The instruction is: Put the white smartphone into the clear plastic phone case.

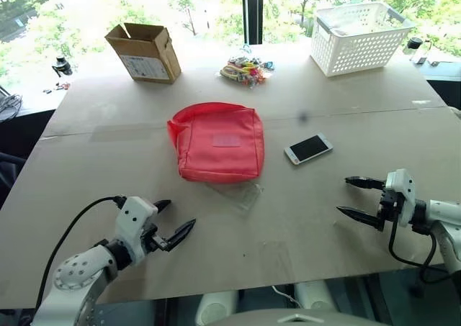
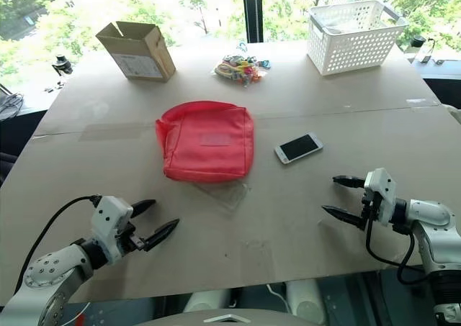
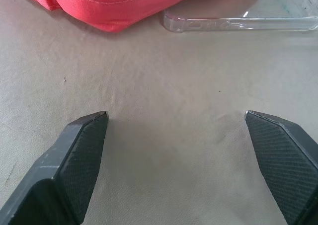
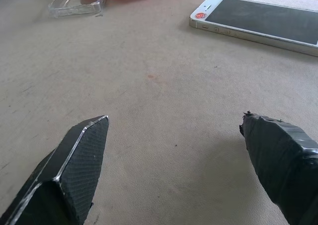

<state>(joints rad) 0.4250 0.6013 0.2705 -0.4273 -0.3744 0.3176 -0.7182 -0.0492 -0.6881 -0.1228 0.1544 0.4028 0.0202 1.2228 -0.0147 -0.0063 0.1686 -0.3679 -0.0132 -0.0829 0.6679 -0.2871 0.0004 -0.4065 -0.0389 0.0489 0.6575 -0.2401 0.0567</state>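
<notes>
The clear plastic phone case is hard to make out from the head camera: it lies flat on the table just in front of the red pouch, and mostly its glinting edges show. In the left wrist view its rim is clearer, but the far end is cut off by the picture edge, and the pouch is also seen there only partly. Whether the case touches the pouch or lies a little apart I cannot tell. The white smartphone lies screen up on the table, to the right of the pouch and apart from it, at a slant; in the right wrist view one end of it is cut off. The left gripper is low over the near left part of the table and points forward and to the right, toward the case. Its two black fingers are spread wide and hold nothing. The right gripper is at the near right side and points to the left, well short of the phone. Its fingers are also wide apart and empty, touching no object.
</notes>
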